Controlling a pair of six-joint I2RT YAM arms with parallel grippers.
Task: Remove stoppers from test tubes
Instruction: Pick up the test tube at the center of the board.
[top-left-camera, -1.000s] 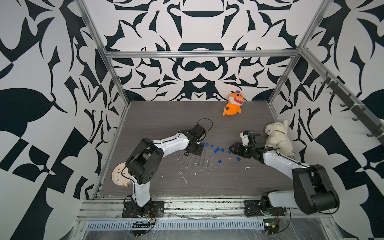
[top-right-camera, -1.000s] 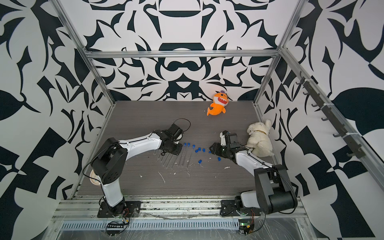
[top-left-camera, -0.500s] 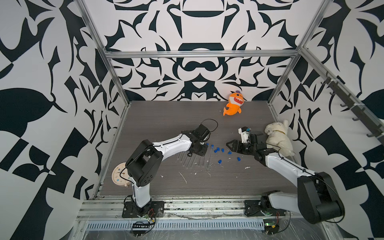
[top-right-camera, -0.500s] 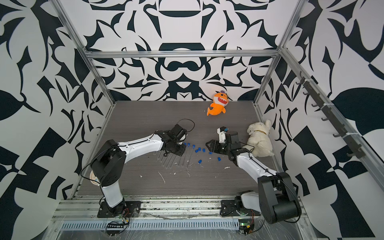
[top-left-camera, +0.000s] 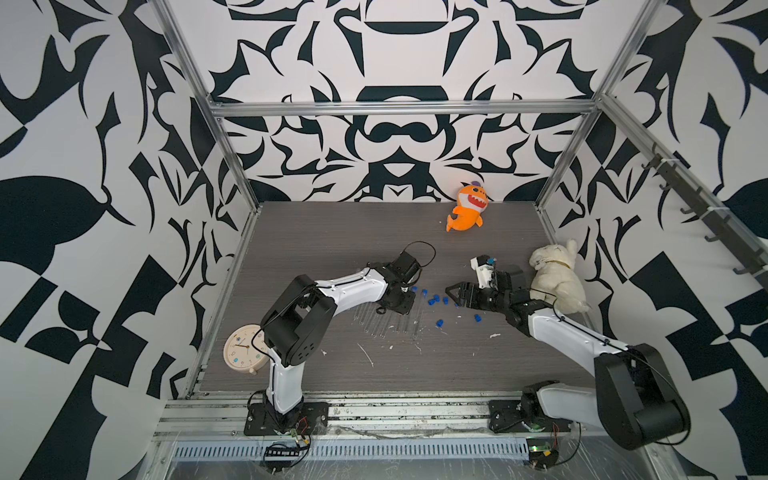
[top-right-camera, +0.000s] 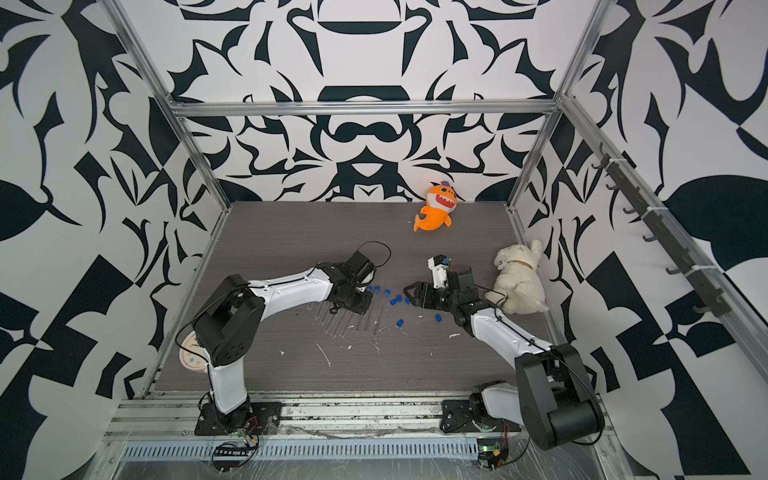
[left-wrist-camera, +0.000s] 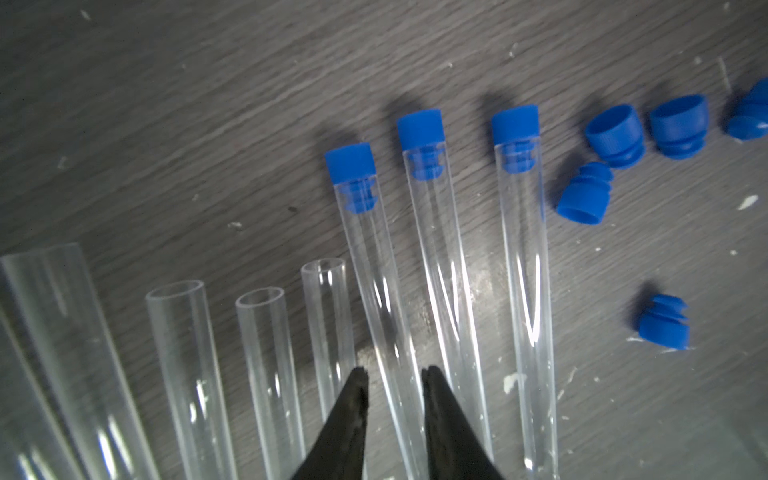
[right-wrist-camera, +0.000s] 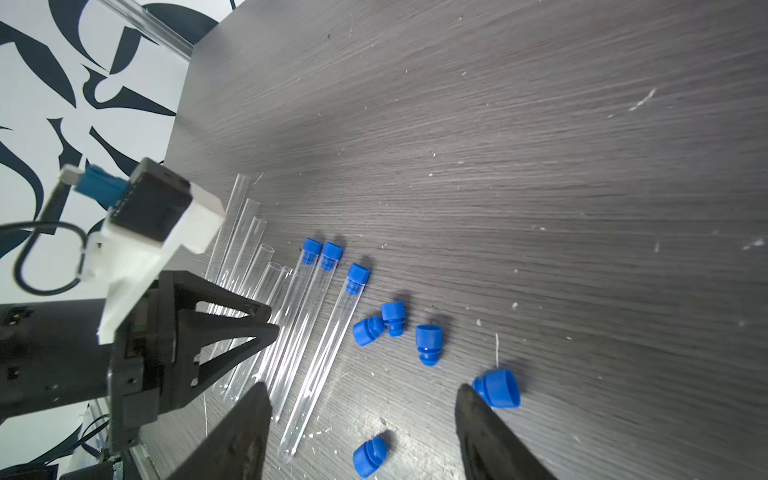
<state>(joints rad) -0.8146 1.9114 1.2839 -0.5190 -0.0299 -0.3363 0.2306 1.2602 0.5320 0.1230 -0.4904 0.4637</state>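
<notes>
three stoppers left to pull

three tubes on the table are still capped; the others lie open, loose stoppers beside them. left gripper straddles one capped tube, grip unclear. right gripper gapes empty.

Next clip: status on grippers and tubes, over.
Left gripper: fingers astride a stoppered tube, grip unclear. Right gripper open, empty, by loose stoppers. Three tubes still stoppered. Open tube hard beside one finger.
</notes>
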